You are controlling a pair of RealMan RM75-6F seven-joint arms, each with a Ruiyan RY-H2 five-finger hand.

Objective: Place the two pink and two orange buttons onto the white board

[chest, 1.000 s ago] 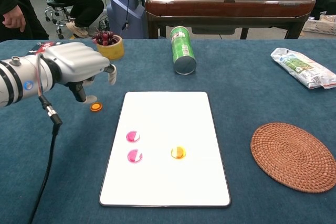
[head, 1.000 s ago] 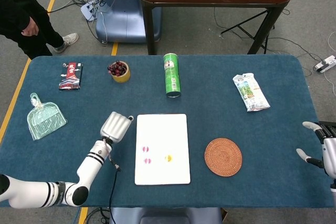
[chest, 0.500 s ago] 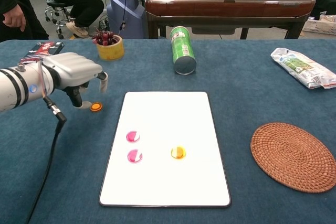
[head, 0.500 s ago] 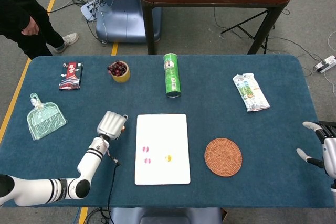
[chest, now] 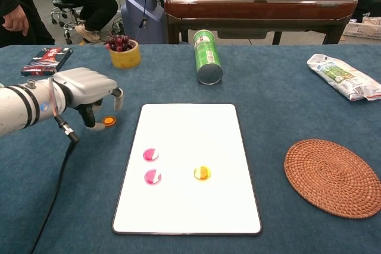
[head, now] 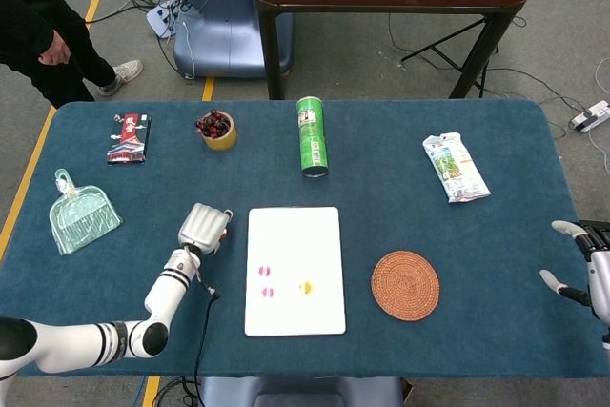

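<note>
The white board (chest: 187, 206) (head: 294, 235) lies flat in the middle of the table. On it sit two pink buttons (chest: 150, 154) (chest: 153, 176) (head: 266, 271) and one orange button (chest: 202, 173) (head: 305, 287). A second orange button (chest: 108, 121) lies on the blue cloth just left of the board. My left hand (chest: 89, 93) (head: 203, 228) hovers low over this button, thumb down beside it on the left and fingers (chest: 117, 96) curled above it, holding nothing. The head view hides part of this button under the hand. My right hand (head: 586, 269) hovers at the table's right edge, fingers spread and empty.
A green can (chest: 208, 57) lies behind the board. A yellow cup of cherries (chest: 123, 52) stands behind my left hand. A woven coaster (chest: 332, 176) sits right of the board, a snack bag (chest: 342, 77) far right. A clear dustpan (head: 81, 212) and a red packet (head: 129, 136) lie at the left.
My left hand has dropped lower and drawn back left, bringing its thumb down beside the loose orange button. The buttons, the board and my right hand have stayed put.
</note>
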